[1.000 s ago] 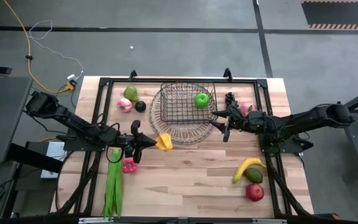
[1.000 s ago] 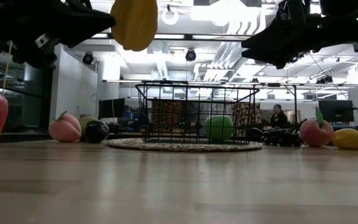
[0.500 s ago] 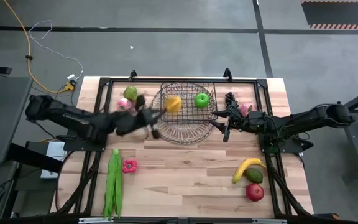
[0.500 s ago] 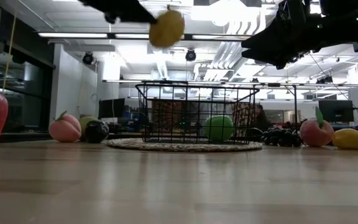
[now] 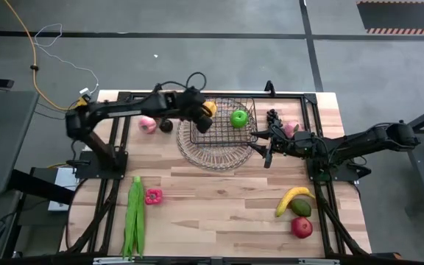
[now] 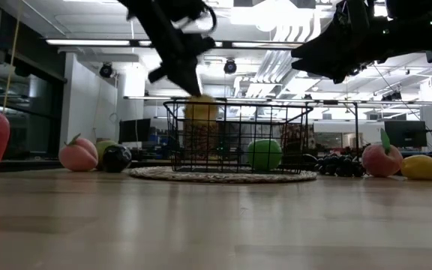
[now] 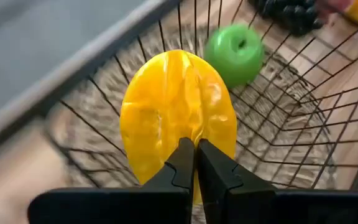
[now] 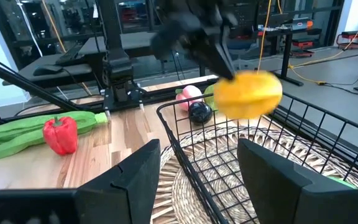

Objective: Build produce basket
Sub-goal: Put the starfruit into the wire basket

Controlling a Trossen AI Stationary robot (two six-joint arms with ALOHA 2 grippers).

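We've got the left tool point(image 5: 199, 110) pinched tight on a yellow fruit point(image 7: 178, 121), holding it just inside the basket point(image 5: 219, 140) at its far-left corner, near the green apple point(image 5: 238, 118). Our right tool point(image 5: 265, 145) hangs spread open beside the basket's right rim.

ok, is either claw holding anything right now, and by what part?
Left claw pinches the yellow fruit at its upper end, over the basket. Right claw is open, holding nothing.

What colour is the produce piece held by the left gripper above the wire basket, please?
Glossy yellow-orange produce piece, clearest in the left wrist view.
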